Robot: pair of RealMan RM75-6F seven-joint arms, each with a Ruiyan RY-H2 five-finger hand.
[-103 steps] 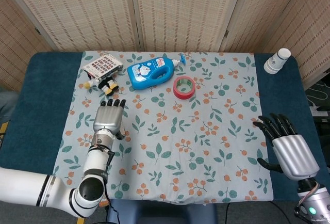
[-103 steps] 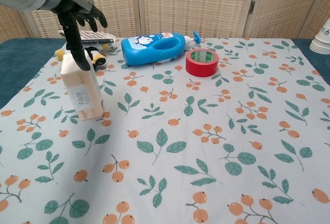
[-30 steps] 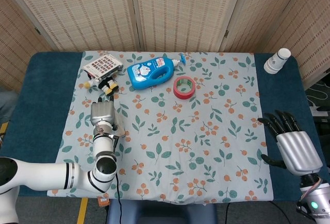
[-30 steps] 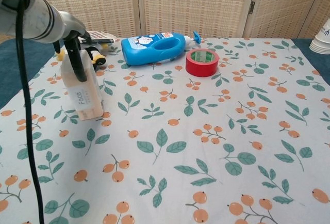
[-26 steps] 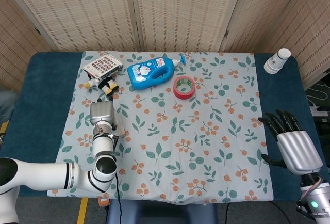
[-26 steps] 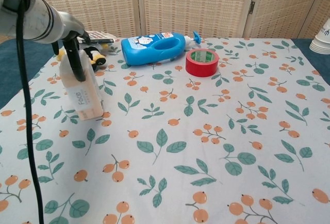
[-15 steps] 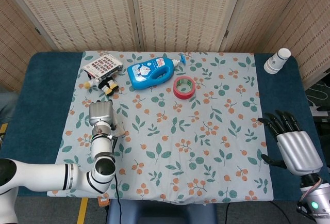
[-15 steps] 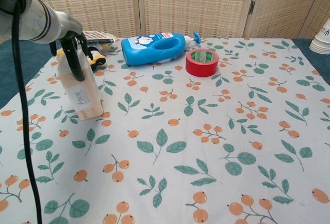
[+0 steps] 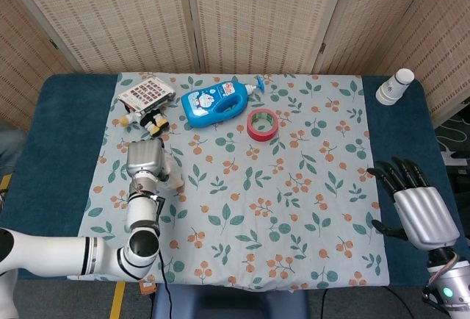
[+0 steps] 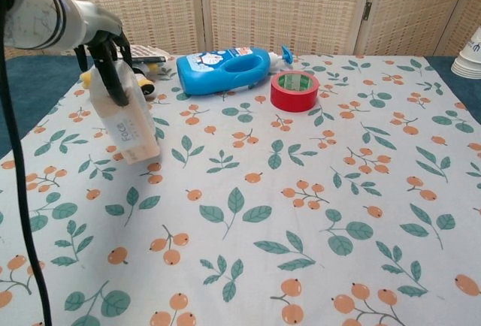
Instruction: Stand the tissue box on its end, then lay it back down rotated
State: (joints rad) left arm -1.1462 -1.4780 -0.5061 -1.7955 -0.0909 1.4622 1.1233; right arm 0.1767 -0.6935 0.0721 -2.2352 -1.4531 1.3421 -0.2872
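Left hand (image 10: pixel 111 59) is gripping the tissue box (image 10: pixel 129 127) near its top, dark fingers (image 10: pixel 114 78) wrapping down its face. The box is tilting, top leaning toward the left edge, lower end at or just above the patterned cloth (image 10: pixel 301 213); contact cannot be told. In the head view the left hand (image 9: pixel 145 161) is covering most of the box (image 9: pixel 173 173), near the cloth's left side. A card box (image 9: pixel 145 92) and small toy (image 9: pixel 153 122) are lying behind it. Blue bottle (image 10: pixel 225 69) is lying on its side, red tape roll (image 10: pixel 294 89) just beside it. Paper cup (image 9: pixel 395 86) is standing at far right. Right hand (image 9: pixel 413 209) is hovering low right, fingers spread, holding nothing.
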